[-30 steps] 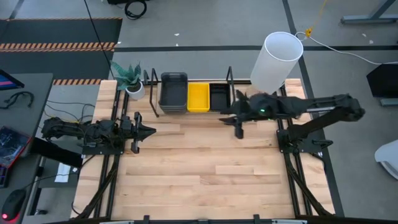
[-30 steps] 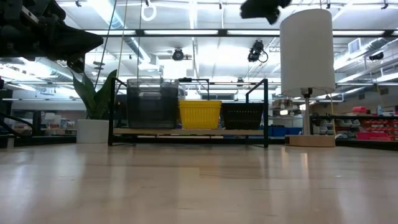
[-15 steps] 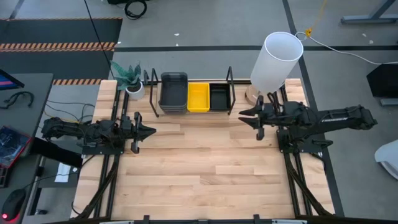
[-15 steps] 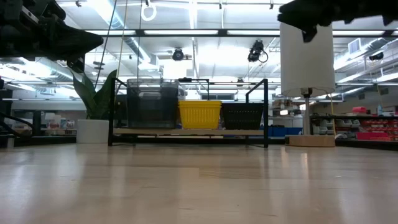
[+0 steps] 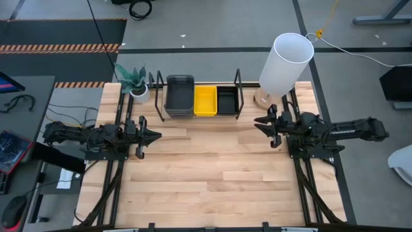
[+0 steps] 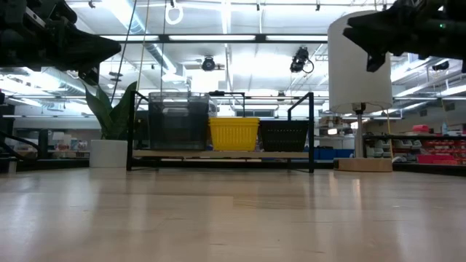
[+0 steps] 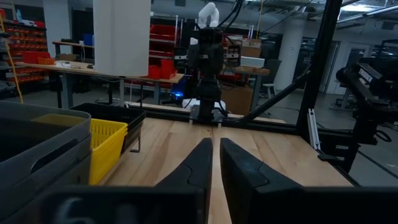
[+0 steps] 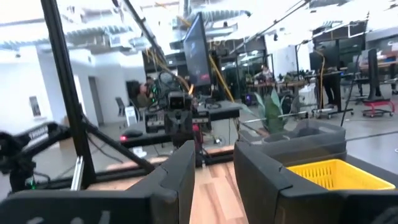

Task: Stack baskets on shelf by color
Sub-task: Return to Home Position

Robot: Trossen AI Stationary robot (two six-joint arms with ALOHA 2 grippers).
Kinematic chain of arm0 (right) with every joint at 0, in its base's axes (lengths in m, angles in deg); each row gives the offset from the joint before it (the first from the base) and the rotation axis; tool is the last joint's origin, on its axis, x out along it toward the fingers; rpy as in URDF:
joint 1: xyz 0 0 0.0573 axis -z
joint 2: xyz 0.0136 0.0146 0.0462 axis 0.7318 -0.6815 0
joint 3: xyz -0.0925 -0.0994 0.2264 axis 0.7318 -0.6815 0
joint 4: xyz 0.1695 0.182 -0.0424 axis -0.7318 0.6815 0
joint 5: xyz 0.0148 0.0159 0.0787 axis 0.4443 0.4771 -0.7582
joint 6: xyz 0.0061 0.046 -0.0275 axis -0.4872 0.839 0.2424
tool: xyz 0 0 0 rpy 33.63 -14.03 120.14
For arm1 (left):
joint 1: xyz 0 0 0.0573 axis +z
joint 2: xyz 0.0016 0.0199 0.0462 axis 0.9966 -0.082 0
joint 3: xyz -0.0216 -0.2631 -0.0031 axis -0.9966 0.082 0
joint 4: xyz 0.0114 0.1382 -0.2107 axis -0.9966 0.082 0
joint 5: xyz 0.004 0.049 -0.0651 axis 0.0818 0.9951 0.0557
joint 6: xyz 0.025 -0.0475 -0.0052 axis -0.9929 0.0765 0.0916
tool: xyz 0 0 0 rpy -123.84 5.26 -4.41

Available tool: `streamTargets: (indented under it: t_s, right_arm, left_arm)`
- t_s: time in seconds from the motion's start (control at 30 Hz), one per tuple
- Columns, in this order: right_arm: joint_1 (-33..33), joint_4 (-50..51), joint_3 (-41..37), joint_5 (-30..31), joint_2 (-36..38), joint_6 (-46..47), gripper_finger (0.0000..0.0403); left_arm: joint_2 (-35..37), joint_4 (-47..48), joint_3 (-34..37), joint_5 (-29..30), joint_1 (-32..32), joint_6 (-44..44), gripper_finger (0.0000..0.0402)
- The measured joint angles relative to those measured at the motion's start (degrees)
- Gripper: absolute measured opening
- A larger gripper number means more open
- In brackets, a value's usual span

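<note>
High view: baskets sit on shelf | likely light, stiff, slick plastic; pinch a rim | left hand pressed together, right hand spread, both empty

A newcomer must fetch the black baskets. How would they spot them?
At the table's far edge, a low wire-frame shelf stands between a plant and a white lamp. The black baskets sit at its lamp end, beside yellow ones; only they are black.
</note>
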Motion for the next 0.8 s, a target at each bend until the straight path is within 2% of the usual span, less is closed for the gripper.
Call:
streamTargets:
  t_s: [0.17, 0.33, 0.8]
  right_arm:
    - [0.5, -0.6, -1.0, -1.2, 2.9, 0.6, 0.0116]
    - [0.5, -0.9, -1.5, -3.4, 6.0, -2.7, 0.0116]
    - [0.5, -0.5, -1.5, -2.9, 6.1, -2.6, 0.0116]
  left_arm:
    - [0.0, 0.0, 0.0, 0.0, 0.0, 0.0, 0.0030]
    - [0.0, 0.0, 0.0, 0.0, 0.0, 0.0, 0.0029]
    - [0.0, 0.0, 0.0, 0.0, 0.0, 0.0, 0.0036]
